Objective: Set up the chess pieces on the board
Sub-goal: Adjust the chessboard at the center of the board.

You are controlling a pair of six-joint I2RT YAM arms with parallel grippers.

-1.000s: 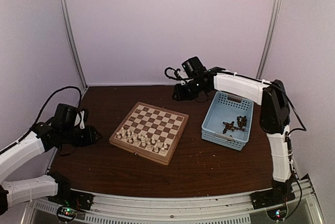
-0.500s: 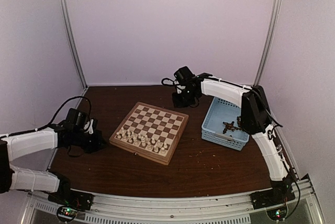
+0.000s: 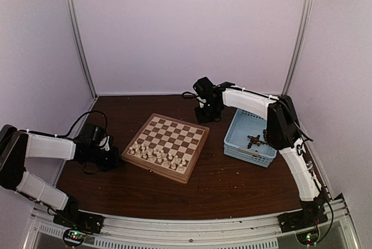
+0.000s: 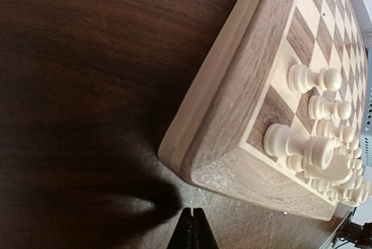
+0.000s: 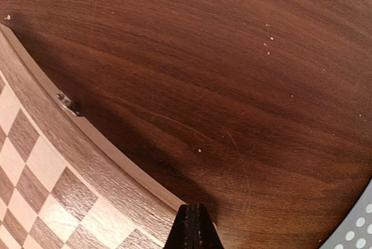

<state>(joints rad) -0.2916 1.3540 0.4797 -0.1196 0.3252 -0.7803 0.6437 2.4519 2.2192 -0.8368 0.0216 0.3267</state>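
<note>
1. The board (image 3: 174, 134) is lying in the middle of the worktop (image 3: 221, 185), turned at an angle. Cream pieces (image 3: 154, 155) are standing in two rows along its near side, and dark pieces (image 3: 260, 139) are lying in the blue basket (image 3: 237, 127) to its right.
2. The left fingers (image 4: 187, 234) are pressing fully together and holding nothing. They are hovering low over the bare worktop, just beside the board's left corner and not touching it.
3. The right fingers (image 5: 186, 234) are likewise pressing tightly together with nothing between them. They are hanging over the board's far right border, where it meets the worktop.
4. Bare worktop is lying open to the left of the board and beyond its far edge. The gap between the board and the basket is narrower, and the basket's corner is showing near the right fingers.
5. Compared with a second ago, both pairs of fingers have gone from parted to closed. The left arm has moved in from the worktop's left edge toward the board. The right arm has moved down toward the board. The pieces are sitting unchanged.
</note>
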